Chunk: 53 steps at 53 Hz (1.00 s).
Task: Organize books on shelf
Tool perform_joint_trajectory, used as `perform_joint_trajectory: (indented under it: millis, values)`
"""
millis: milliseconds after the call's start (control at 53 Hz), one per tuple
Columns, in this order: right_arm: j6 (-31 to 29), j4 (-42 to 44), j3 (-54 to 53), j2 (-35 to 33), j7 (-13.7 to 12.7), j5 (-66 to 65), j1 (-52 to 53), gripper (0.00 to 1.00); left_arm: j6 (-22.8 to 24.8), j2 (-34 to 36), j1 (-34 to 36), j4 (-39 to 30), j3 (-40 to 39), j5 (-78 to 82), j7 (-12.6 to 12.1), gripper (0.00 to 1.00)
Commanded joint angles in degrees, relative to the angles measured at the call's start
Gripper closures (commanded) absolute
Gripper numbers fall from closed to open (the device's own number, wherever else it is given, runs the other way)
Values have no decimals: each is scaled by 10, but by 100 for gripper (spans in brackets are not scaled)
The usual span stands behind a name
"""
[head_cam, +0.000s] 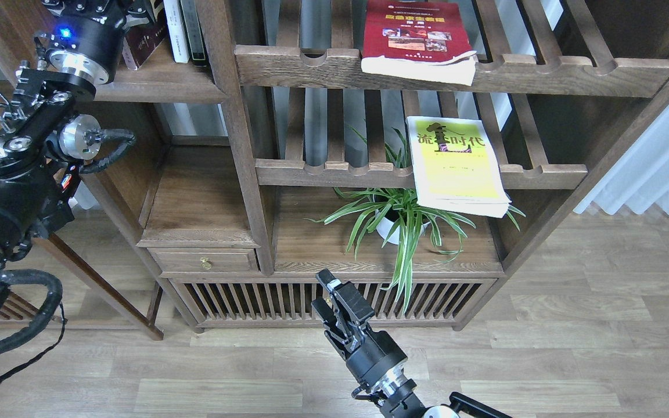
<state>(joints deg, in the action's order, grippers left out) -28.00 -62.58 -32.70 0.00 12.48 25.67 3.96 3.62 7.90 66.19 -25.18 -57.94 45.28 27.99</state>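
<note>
My left gripper [137, 7] is at the top left, by the solid dark-brown shelf [160, 87]. Its fingers are cut off by the frame's top edge and seem shut on the dark maroon book [141, 42], which stands tilted beside slim white and dark volumes [184, 32]. The red book [418, 38] lies flat on the upper slatted rack. The yellow-green book [455, 162] lies flat on the lower slatted rack and overhangs its front rail. My right gripper [324, 290] is low in the middle, open and empty, in front of the cabinet's slatted base.
A potted spider plant [398, 217] stands on the low board under the yellow-green book. A small drawer [204, 261] sits below the left compartment. White curtains [659, 168] hang at the right. Wooden floor lies in front.
</note>
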Motion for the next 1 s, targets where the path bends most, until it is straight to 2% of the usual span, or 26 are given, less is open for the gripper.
perform_joint_trajectory:
  millis: [0,529,699,868,887,982]
  values:
    - [0,1,0,0,0,0,-2,9,0,-1,8,-13,-4,-8,0,61]
    - [0,0,-7,0,0,-1,-6,9,-15,-13,40,-109,-48,-21,0,61]
    - [0,-2,-10,0,0,-2,-6,9,-19,0,40,-180,-84,-21,0,60]
    - [0,-2,-8,0,-1,-3,-7,9,-16,58,3,-237,-99,-30,0,57]
    - [0,-3,-8,0,0,-3,-7,9,-17,76,-26,-273,-101,-50,0,57]
    - [0,-4,-10,0,0,-2,-4,9,-18,91,-72,-333,-109,-85,0,57]
